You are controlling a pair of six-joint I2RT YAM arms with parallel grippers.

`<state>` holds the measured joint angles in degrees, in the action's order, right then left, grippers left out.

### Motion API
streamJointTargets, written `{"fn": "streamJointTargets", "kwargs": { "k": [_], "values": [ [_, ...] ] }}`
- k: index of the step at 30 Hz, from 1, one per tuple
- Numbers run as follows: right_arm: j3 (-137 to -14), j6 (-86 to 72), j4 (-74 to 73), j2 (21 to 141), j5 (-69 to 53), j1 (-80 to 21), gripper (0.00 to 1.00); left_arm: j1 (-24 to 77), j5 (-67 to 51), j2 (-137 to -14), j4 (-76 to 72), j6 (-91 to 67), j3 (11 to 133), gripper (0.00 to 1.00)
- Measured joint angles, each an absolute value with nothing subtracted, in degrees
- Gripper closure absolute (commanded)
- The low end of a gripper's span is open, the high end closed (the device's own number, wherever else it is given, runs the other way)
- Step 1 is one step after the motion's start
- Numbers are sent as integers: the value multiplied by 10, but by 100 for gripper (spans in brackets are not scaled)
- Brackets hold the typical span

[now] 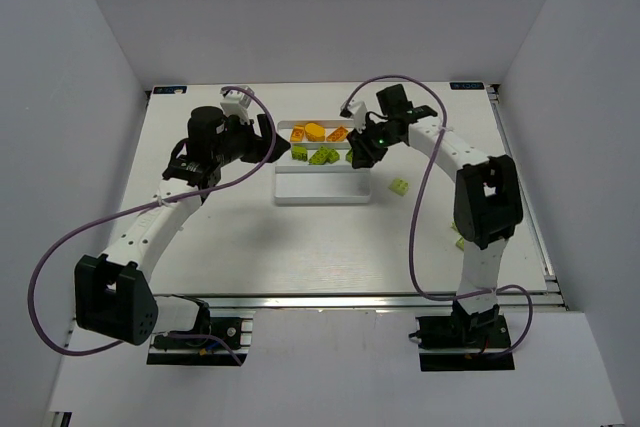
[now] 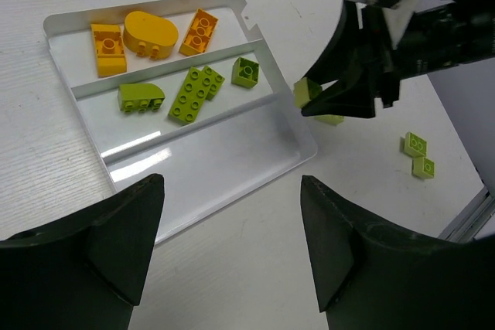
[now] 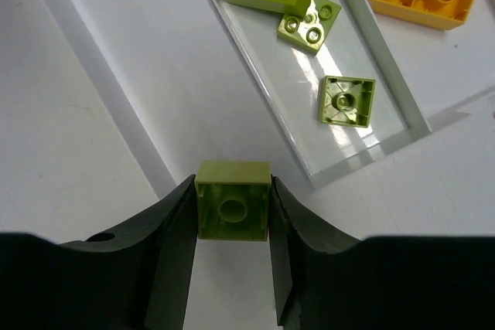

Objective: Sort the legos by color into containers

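The white tray [image 1: 320, 199] lies mid-table with three long compartments. Three orange legos [image 1: 315, 132] lie in the far one and several lime legos [image 1: 322, 155] in the middle one; the near one [image 2: 209, 152] holds none. My right gripper [image 1: 358, 155] is shut on a lime square brick [image 3: 232, 200], underside to the camera, held above the tray's right end [image 2: 307, 92]. My left gripper [image 1: 268, 139] is open and empty by the tray's left side; in its wrist view the gripper [image 2: 232, 245] hangs over the table beside the tray.
A loose lime brick [image 1: 399, 187] lies on the table right of the tray, and more lie [image 1: 458, 232] by the right arm's elbow; two show in the left wrist view [image 2: 418, 154]. The right wrist view shows an upside-down lime square [image 3: 346, 100] in the middle compartment.
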<state>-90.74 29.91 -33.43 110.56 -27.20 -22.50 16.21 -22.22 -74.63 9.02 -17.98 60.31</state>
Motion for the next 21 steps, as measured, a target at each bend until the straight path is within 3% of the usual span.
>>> {"fn": "streamJointTargets", "kwargs": {
  "k": [3, 5, 7, 15, 21],
  "values": [
    [-934, 282, -339, 1151, -259, -237, 62, 162, -222, -749, 90, -178, 603, 19],
    [-944, 273, -347, 1174, -251, -245, 48, 162, -226, -753, 88, -178, 603, 19],
    [-945, 267, -354, 1184, -245, -249, 40, 162, -239, -758, 83, -176, 602, 19],
    [-935, 257, -364, 1159, -234, -253, 35, 161, -340, -786, 42, -177, 584, 20],
    [-823, 281, -348, 1020, -173, -233, 28, 161, -370, -790, 29, -180, 579, 20]
  ]
}}
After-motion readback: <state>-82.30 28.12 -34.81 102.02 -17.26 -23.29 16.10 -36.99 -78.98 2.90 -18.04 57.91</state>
